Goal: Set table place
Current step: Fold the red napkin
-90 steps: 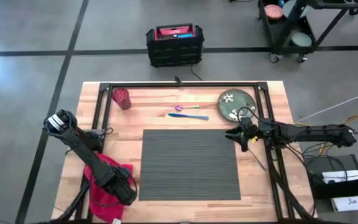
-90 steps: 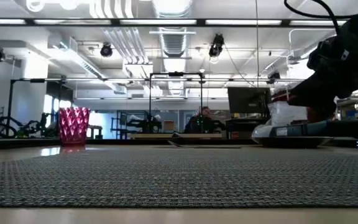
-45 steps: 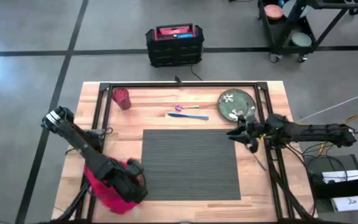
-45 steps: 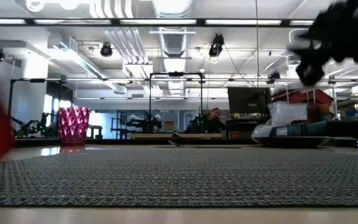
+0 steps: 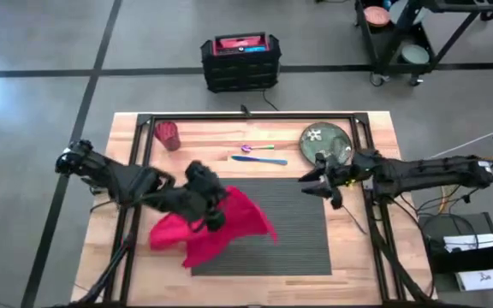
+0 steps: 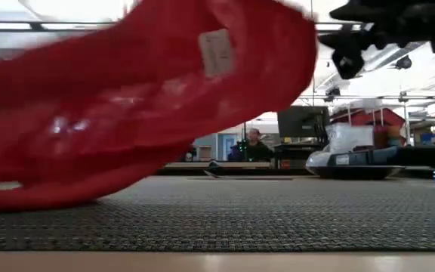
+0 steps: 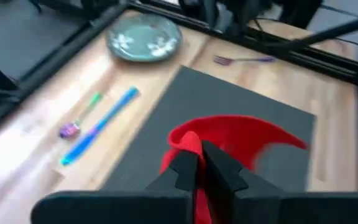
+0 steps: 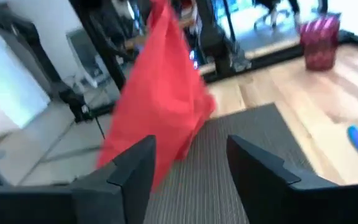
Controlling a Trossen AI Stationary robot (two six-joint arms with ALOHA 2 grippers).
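The table place is a dark grey ribbed placemat (image 5: pixel 294 231) at the middle of the wooden table. My left gripper (image 5: pixel 213 211) hovers over the mat's left part, shut on a red cloth napkin (image 5: pixel 229 229), which fills much of the low view (image 6: pixel 142 98). Over the mat's far right corner, my right gripper (image 5: pixel 312 186) stands open (image 8: pixel 188 165) with nothing between its fingers. A green flowered plate (image 5: pixel 325 143) lies flat on the table beyond that corner. My left gripper pinches a bunched part of the napkin (image 7: pixel 188 142) between its two fingers, coming from the table's left and slanting down. The cloth is lifted and billows out below and ahead of the fingers (image 7: pixel 247 134), slack. Whether its lower edge touches the mat, I cannot tell.
A red faceted cup (image 5: pixel 168 135) stands at the far left. A purple-and-green spoon (image 5: pixel 260 148) and a blue utensil (image 5: pixel 260 159) lie just beyond the mat's far edge. A fork (image 7: pixel 241 60) lies on the wood right of the mat. Black frame rails (image 5: pixel 246 118) border the table.
My left gripper has swung from the table's near left corner toward the middle, carrying the napkin up off the wood and out over the mat's left part, where the cloth now fans out. My right gripper has risen and drifted slightly toward the left.
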